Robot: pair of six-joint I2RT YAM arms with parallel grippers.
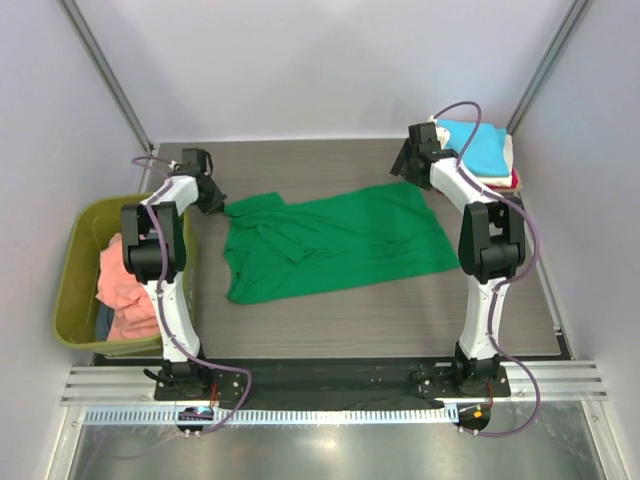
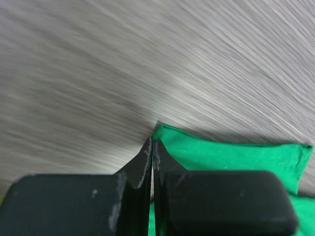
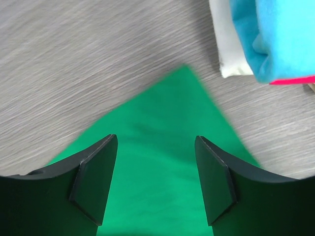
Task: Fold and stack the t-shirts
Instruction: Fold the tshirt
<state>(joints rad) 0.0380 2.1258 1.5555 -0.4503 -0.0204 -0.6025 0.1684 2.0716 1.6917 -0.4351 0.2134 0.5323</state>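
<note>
On the grey table (image 1: 330, 325), left fingers (image 2: 143, 164) pinch the green t-shirt (image 1: 340, 245) corner, right fingers (image 3: 96, 177) wide above another, apparently to spread it.

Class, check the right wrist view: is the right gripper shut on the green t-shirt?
No: the right gripper is wide open, with a corner of the green t-shirt lying beyond its fingers.

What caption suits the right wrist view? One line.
Open right gripper poised above a corner of the green t-shirt, folded t-shirt stack beyond.
</note>
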